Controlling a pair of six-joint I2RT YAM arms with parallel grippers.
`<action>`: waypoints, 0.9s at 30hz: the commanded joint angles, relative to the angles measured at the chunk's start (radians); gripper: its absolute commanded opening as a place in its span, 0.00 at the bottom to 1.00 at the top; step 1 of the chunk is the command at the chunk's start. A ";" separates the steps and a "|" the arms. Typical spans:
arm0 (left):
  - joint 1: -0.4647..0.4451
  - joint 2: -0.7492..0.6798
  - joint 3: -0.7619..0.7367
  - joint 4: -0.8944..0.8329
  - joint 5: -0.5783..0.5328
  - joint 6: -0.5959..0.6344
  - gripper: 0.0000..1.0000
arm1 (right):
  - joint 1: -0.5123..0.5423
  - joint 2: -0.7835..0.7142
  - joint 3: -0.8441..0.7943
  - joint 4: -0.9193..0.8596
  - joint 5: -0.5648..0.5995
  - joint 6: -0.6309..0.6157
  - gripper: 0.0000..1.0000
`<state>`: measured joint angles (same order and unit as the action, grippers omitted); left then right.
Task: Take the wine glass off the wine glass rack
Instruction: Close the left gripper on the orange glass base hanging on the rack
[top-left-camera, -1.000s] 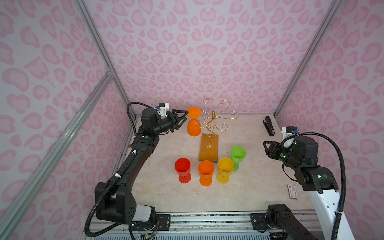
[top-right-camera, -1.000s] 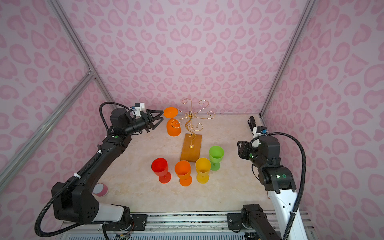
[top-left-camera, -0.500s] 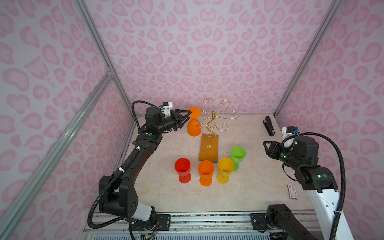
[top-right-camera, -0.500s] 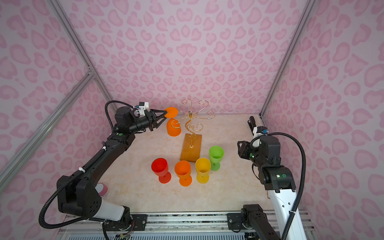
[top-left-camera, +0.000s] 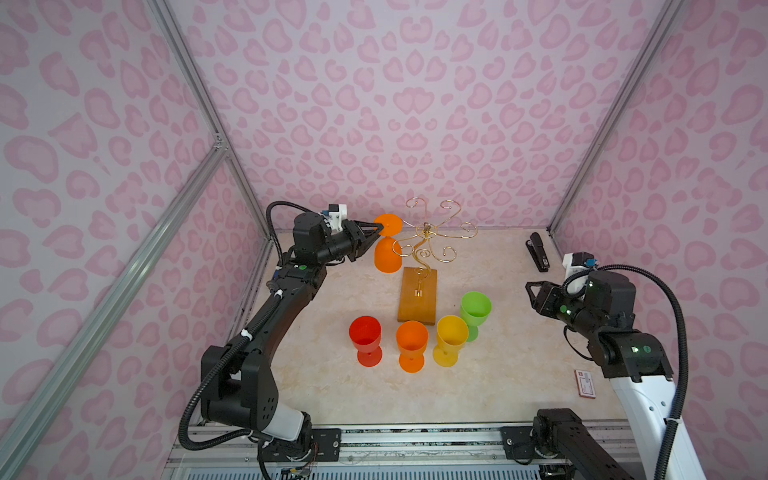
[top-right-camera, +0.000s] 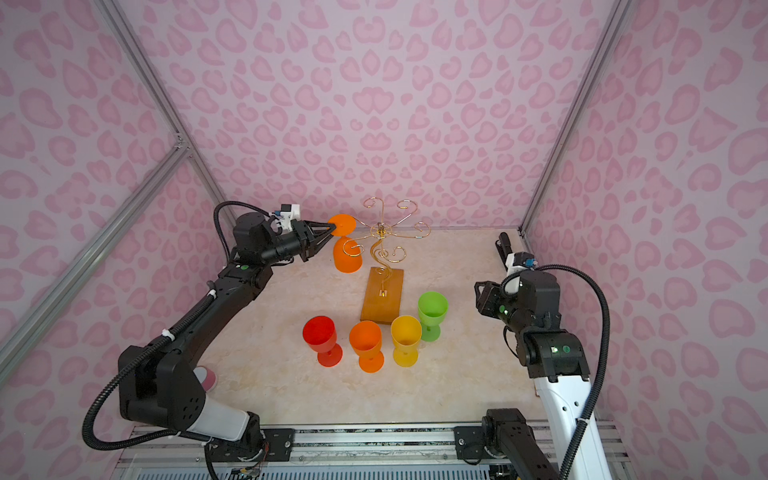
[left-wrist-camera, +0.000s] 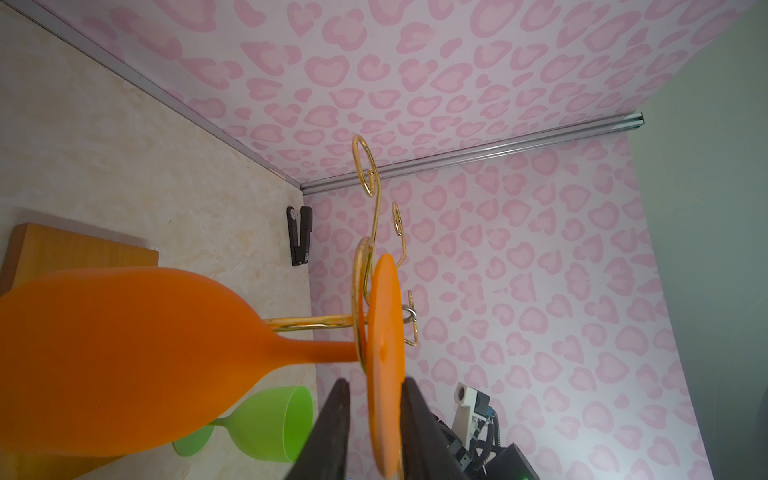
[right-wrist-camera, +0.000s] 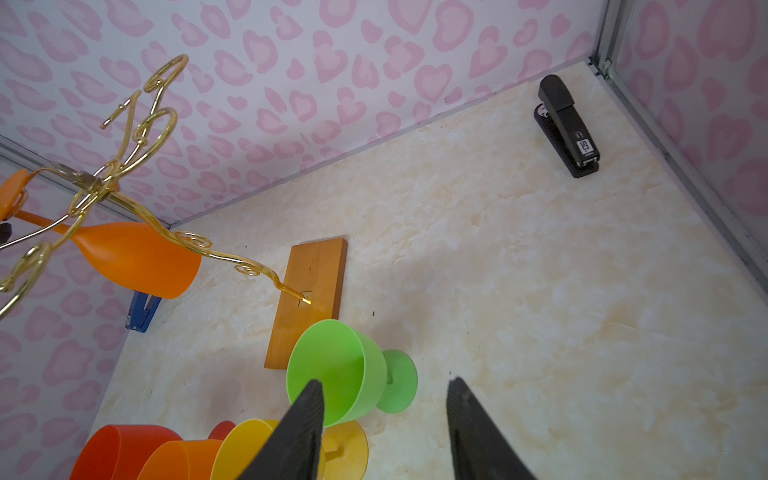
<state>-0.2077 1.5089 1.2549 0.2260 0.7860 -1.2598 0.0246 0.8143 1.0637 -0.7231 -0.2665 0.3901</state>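
Wine glass (top-left-camera: 387, 255) hung on rack (top-left-camera: 419, 296), left gripper (left-wrist-camera: 376, 382) astride its foot (jaws ajar), right gripper (right-wrist-camera: 385, 381) apart

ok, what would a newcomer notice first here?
An orange wine glass hangs upside down from the gold wine glass rack at the back centre, the left pincer straddling its foot. By the near end of its base stand upright a red glass, an orange glass, a yellow glass and a green glass.

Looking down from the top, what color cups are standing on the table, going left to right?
Red cup → orange cup → yellow cup → green cup.
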 joint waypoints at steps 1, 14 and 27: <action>0.001 0.007 0.014 0.038 0.015 0.004 0.23 | 0.000 0.004 -0.008 0.027 -0.015 0.005 0.49; 0.001 0.005 0.017 0.030 0.012 -0.010 0.10 | -0.002 0.002 -0.021 0.036 -0.026 0.013 0.49; 0.003 -0.018 0.030 0.036 0.016 -0.083 0.03 | -0.005 0.000 -0.038 0.049 -0.043 0.029 0.49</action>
<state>-0.2085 1.5105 1.2678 0.2253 0.7883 -1.3159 0.0196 0.8158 1.0309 -0.7002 -0.3008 0.4114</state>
